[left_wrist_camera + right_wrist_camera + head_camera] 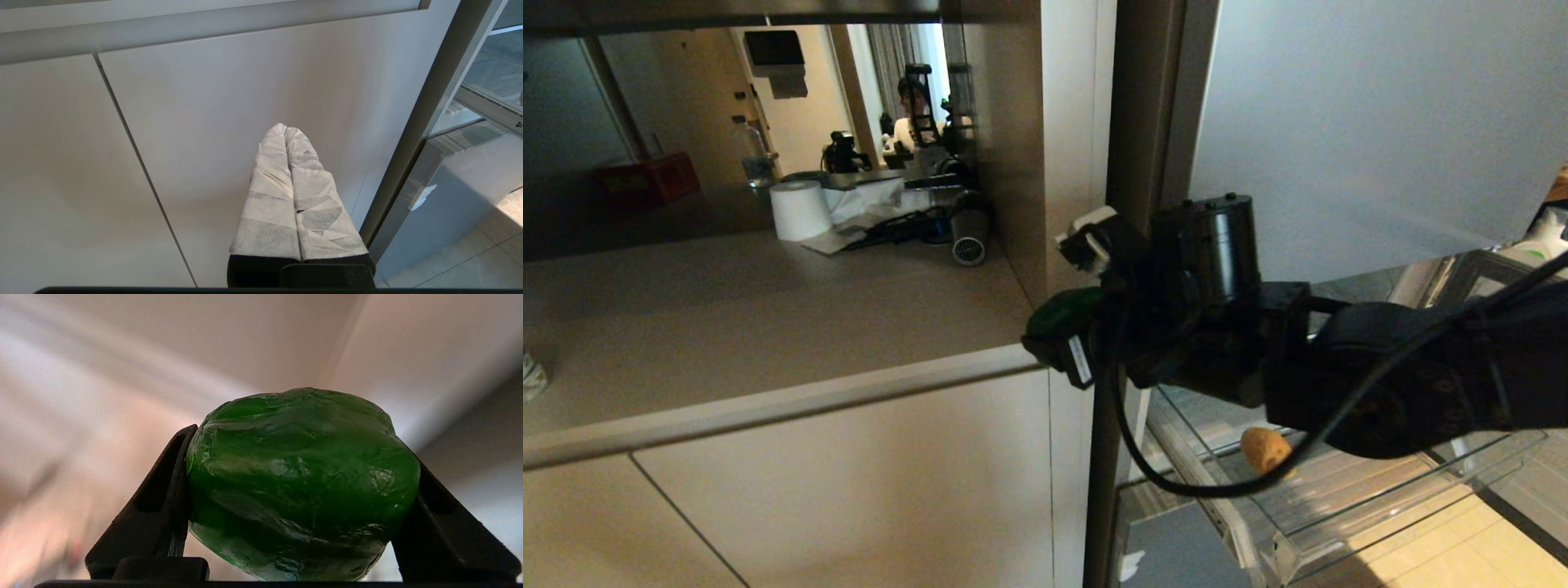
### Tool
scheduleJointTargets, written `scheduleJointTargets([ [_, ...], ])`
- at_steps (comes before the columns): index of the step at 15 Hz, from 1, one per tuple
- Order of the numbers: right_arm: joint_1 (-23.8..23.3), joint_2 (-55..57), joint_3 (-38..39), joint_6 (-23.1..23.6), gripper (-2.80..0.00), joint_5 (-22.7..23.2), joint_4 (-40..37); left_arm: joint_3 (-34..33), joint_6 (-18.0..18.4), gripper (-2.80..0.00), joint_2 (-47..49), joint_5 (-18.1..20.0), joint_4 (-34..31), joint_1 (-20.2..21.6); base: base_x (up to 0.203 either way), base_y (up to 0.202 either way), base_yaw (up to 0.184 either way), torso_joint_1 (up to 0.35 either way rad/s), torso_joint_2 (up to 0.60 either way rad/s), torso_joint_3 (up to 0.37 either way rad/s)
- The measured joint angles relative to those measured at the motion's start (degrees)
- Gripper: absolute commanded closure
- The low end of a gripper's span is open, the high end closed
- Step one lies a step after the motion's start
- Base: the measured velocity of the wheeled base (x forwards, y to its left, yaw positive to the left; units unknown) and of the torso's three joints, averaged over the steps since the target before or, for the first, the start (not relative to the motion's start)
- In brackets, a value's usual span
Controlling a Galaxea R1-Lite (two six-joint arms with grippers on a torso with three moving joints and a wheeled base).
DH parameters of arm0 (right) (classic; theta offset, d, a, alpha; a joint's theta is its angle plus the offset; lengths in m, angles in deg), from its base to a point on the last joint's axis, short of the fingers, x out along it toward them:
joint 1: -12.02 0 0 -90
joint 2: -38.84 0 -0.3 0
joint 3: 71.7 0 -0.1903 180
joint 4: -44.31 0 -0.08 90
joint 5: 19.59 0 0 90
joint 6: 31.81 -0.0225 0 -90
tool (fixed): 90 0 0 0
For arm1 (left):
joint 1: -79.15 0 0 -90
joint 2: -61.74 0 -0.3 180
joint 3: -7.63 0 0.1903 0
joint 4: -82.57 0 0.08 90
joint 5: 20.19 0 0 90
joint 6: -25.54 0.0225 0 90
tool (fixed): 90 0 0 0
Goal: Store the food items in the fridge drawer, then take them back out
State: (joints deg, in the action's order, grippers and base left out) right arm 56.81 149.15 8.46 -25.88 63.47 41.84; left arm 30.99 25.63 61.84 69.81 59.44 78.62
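Note:
My right gripper (pixel 1063 327) is shut on the glossy dark green bell pepper (pixel 302 482), which fills the space between both black fingers (pixel 163 498). In the head view the pepper (pixel 1063 314) hangs at the right end of the beige counter's front edge, left of the fridge. The tan potato (pixel 1264 450) lies in the see-through fridge drawer (pixel 1339 523), which is pulled out below my right arm. My left gripper (pixel 284 128) is shut, its white-wrapped fingers pressed together, pointing at a beige cabinet front.
A beige counter (pixel 752 327) runs to the left with a white paper roll (pixel 800 210), a water bottle (pixel 756 159) and a red box (pixel 647 181) at the back. Tall panels (pixel 1070 147) stand between counter and fridge. A person (pixel 913 110) shows in the background.

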Motion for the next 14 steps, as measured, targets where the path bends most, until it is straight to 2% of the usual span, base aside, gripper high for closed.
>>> scheduleJointTargets([
  [3, 1.71, 7.76, -10.10, 0.11, 0.00, -0.29, 5.51, 0.00, 0.00, 0.00, 0.00, 0.02, 0.01, 0.00, 0.000, 0.000, 0.000, 0.000, 0.00, 0.000],
  [10, 4.92, 22.20, -29.55, 1.34, 0.00, -3.16, 4.98, 0.00, 0.00, 0.00, 0.00, 0.00, 0.01, 0.00, 0.000, 0.000, 0.000, 0.000, 0.00, 0.000],
  [14, 6.05, 27.14, -33.72, 2.71, 0.00, -5.79, 4.10, 0.00, -0.02, 0.00, 0.00, 0.00, -0.01, 0.01, 0.000, 0.000, 0.000, 0.000, 0.00, 0.000],
])
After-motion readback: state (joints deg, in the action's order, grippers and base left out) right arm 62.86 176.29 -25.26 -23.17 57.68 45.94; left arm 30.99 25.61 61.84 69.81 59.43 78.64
